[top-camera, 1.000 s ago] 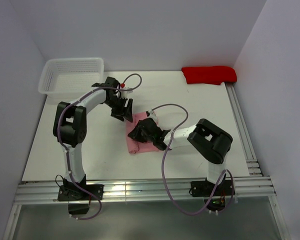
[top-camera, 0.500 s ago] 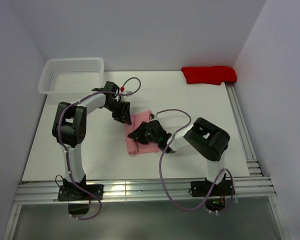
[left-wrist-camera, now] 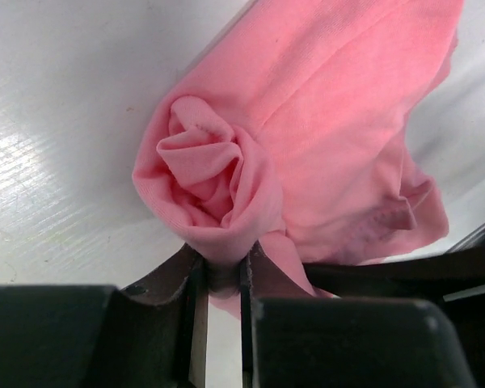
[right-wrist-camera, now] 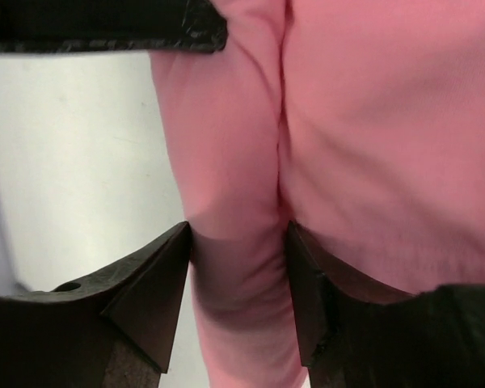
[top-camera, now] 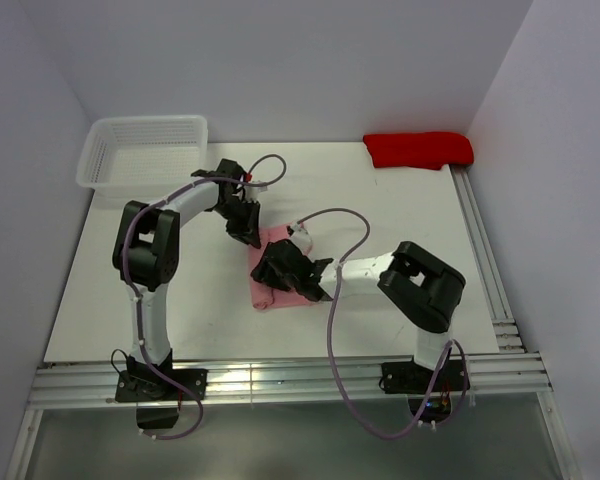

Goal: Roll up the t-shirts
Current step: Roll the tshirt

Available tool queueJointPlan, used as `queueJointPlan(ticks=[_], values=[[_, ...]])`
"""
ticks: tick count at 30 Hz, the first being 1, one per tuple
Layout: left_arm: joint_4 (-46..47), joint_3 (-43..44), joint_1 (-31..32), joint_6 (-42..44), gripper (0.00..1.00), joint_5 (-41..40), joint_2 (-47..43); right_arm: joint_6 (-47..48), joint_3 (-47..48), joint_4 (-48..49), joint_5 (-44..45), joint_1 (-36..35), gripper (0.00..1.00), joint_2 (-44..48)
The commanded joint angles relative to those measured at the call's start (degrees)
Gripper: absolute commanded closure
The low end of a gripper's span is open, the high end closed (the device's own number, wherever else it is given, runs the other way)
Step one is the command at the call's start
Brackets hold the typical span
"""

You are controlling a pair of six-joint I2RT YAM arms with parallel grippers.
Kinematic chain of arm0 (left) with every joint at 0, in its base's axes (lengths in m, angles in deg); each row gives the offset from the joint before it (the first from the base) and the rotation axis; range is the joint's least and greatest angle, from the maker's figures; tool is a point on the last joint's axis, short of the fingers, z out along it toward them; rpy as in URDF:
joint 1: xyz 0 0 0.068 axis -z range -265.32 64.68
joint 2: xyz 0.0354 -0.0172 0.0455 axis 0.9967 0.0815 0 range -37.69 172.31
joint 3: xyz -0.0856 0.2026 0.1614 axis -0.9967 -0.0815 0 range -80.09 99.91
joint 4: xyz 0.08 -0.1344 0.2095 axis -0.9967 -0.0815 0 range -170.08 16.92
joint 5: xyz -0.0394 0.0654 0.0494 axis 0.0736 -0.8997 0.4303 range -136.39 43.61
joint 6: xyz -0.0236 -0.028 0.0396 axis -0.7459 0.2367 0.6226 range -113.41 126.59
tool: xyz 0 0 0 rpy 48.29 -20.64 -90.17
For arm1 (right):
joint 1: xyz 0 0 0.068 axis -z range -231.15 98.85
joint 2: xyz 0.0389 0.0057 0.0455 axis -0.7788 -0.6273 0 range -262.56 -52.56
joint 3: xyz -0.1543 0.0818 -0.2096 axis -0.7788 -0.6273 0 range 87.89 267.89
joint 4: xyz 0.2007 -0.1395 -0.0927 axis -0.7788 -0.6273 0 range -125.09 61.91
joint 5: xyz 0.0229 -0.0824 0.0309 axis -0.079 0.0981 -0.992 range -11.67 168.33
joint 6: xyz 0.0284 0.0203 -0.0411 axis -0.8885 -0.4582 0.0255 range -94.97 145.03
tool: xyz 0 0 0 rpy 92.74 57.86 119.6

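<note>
A light-pink t-shirt (top-camera: 292,292) lies mid-table, partly rolled, with the roll along its left edge. My left gripper (top-camera: 248,238) is at the roll's far end. In the left wrist view, the left gripper (left-wrist-camera: 224,271) is shut on a pinch of the t-shirt (left-wrist-camera: 331,121) just under the spiral end. My right gripper (top-camera: 268,272) is low over the roll's middle. The right wrist view has the right gripper (right-wrist-camera: 238,242) open, one finger down each side of the t-shirt (right-wrist-camera: 372,121) roll.
A white mesh basket (top-camera: 145,150) stands at the back left. A folded red cloth (top-camera: 418,149) lies at the back right. Metal rails (top-camera: 483,250) run along the table's right edge and its near edge.
My left gripper has closed onto the far end of the roll. My right gripper has opened around the roll and moved slightly left.
</note>
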Motion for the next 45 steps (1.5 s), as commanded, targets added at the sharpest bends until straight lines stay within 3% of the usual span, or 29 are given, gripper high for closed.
queueJointPlan(ticks=[1,8,12,19,30,45], values=[[0.9,2.1,0.2,1.7,0.9,-6.2,0.7,4.8,6.8,-18.4,9.2,-3.8,0.42,3.4],[-0.4,3.9,1.7,1.5,0.87,-7.5,1.5,7.7,22.3,-40.8,19.6,-7.8,0.39,0.8],[-0.6,4.5,2.5,1.0,0.87,-7.6,1.6,8.8,30.3,-47.4,23.6,-8.7,0.4,-4.2],[-1.1,5.2,3.1,0.9,0.86,-8.0,1.8,10.7,38.7,-50.7,26.9,-8.6,0.41,-9.7],[-1.5,5.8,3.7,0.6,0.83,-8.1,2.3,12.4,39.0,-47.7,26.4,-8.3,0.43,-14.6],[-1.5,6.1,4.1,0.2,0.81,-8.5,2.9,12.7,45.0,-53.7,30.2,-9.9,0.43,-15.4]])
